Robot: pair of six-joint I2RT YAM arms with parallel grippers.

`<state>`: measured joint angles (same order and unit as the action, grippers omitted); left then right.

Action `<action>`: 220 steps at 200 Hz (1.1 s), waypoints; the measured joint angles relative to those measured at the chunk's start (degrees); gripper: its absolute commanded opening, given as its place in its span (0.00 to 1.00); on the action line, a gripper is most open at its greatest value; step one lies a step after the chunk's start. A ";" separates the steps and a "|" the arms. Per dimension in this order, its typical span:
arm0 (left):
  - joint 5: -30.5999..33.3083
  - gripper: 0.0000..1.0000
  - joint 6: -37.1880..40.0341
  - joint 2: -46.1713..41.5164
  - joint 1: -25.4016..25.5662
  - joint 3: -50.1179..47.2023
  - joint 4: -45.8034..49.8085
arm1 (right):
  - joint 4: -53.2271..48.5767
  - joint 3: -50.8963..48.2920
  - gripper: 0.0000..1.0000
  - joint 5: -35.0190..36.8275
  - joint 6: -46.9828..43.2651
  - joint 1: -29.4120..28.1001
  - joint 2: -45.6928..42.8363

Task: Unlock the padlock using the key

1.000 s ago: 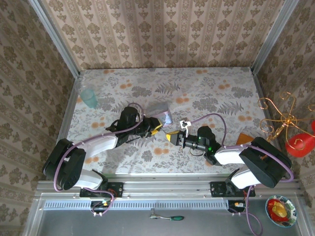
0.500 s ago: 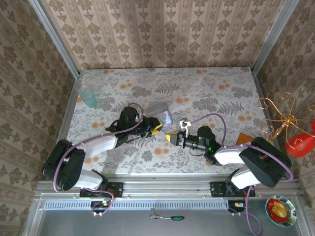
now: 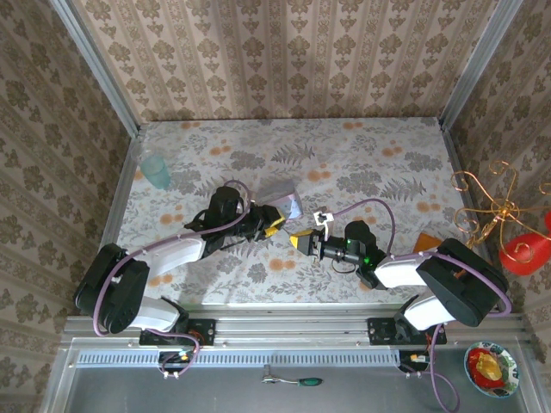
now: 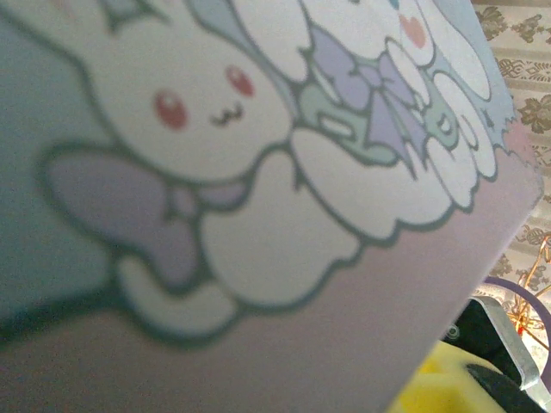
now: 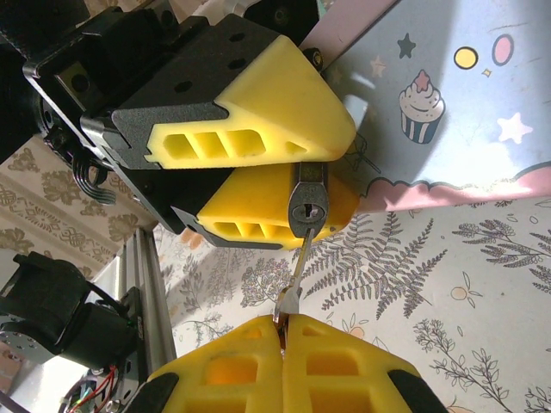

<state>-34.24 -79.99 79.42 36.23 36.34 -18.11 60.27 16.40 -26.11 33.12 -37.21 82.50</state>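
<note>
Looking from right wrist, key (image 5: 296, 262) tip meets padlock (image 5: 308, 202) keyhole.

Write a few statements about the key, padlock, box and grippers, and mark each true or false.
1. The right gripper is shut on the key. True.
2. No gripper touches the padlock. False: the left gripper clamps it between its fingers.
3. The key points at the padlock's keyhole. True.
4. The box is red. False: it is pale blue and pink, with cartoon pictures.
</note>
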 measured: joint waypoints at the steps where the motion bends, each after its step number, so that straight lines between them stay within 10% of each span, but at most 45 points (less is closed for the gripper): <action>1: 0.00 0.20 0.00 0.00 0.00 0.00 0.00 | 0.00 0.00 0.00 0.00 0.00 0.00 0.00; 220: -0.09 0.21 0.00 0.00 0.17 0.00 -0.09 | 1.27 -0.02 0.00 0.46 -1.46 0.00 -0.50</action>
<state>-34.33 -79.99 79.42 36.40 36.34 -18.20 61.54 16.38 -25.65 31.66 -37.21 82.00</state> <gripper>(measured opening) 0.324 0.067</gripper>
